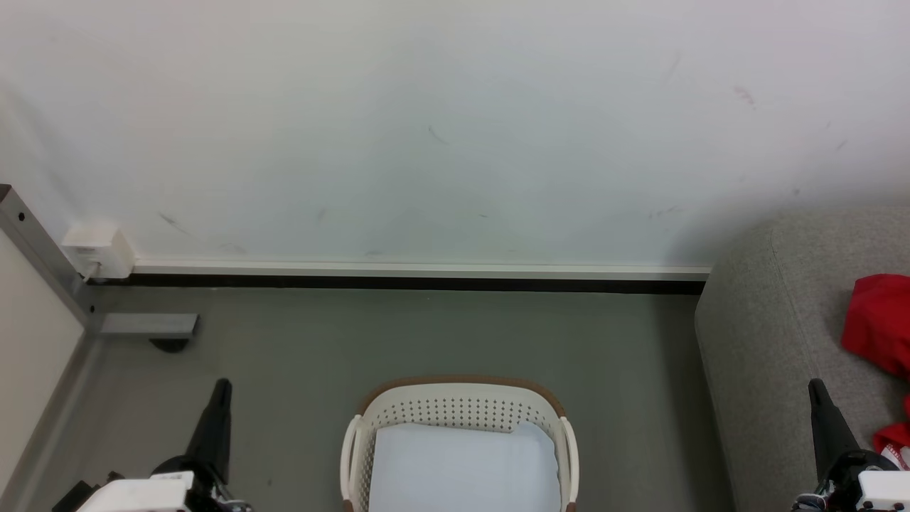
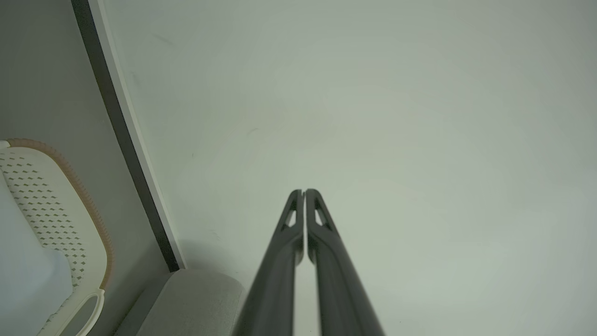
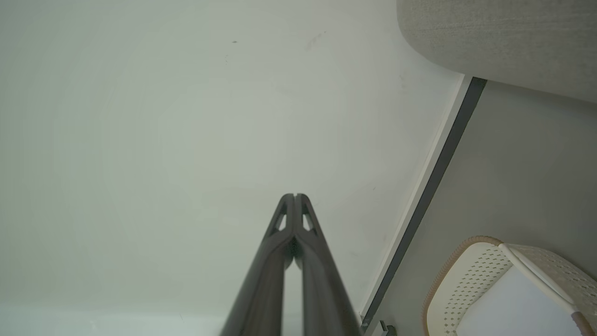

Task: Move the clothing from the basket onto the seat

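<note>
The cream-white basket [image 1: 459, 411] with its brown rim stands on the floor at the bottom centre of the head view, holding just a flat pale pad [image 1: 462, 466]. Bright red clothing [image 1: 880, 323] lies on the grey seat [image 1: 768, 313] at the right edge, with a second red piece with white trim [image 1: 897, 437] lower down. My left gripper [image 1: 222, 386] points up at the lower left, shut and empty. My right gripper [image 1: 815, 387] stands shut and empty in front of the seat. The basket [image 2: 56, 219] [image 3: 489, 280] and seat [image 2: 196, 298] [image 3: 503, 37] also appear in both wrist views.
A white wall [image 1: 426, 128] with a dark baseboard [image 1: 412, 283] runs behind the basket. A metal frame post [image 1: 35, 249] with a white box [image 1: 99, 250] and a grey foot [image 1: 149, 326] stands at the left. Grey floor [image 1: 426, 334] lies between the basket and the wall.
</note>
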Controlling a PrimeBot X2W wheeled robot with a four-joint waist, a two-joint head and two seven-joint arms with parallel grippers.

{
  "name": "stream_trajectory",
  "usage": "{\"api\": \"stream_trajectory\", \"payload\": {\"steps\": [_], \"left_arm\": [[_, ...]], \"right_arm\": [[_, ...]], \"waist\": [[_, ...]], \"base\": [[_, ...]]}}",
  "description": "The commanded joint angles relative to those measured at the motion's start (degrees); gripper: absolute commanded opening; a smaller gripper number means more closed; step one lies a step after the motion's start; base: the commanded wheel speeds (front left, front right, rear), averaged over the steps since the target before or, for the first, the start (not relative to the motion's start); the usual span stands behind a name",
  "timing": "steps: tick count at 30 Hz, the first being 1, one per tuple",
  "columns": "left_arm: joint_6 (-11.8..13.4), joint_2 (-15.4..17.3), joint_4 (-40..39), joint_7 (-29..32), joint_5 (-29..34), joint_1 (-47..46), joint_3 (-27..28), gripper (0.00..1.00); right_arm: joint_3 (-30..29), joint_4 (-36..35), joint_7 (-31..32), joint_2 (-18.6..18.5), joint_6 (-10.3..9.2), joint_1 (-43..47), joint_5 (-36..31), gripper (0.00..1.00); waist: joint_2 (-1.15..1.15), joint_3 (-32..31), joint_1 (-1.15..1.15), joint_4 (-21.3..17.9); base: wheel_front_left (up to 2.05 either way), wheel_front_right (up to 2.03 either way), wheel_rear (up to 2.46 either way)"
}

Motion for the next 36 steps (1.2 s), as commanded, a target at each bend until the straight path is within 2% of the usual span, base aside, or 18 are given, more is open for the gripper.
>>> {"api": "stream_trajectory", "payload": {"steps": [1, 36], "left_arm": [[-0.25, 0.38, -0.22, 0.24, -0.81, -0.39, 0.09, 0.00], [-0.25, 0.38, -0.23, 0.24, -0.82, -0.39, 0.09, 0.00]], "right_arm": [[-0.25, -0.33, 0.24, 0.05, -0.12, -0.70, 0.01, 0.00], [-0.26, -0.32, 0.23, 0.06, -0.12, -0.71, 0.01, 0.00]], "waist": [[0.00, 0.00, 0.00, 0.00], [0.00, 0.00, 0.00, 0.00]], "base": [[0.00, 0.00, 0.00], [0.00, 0.00, 0.00]]}}
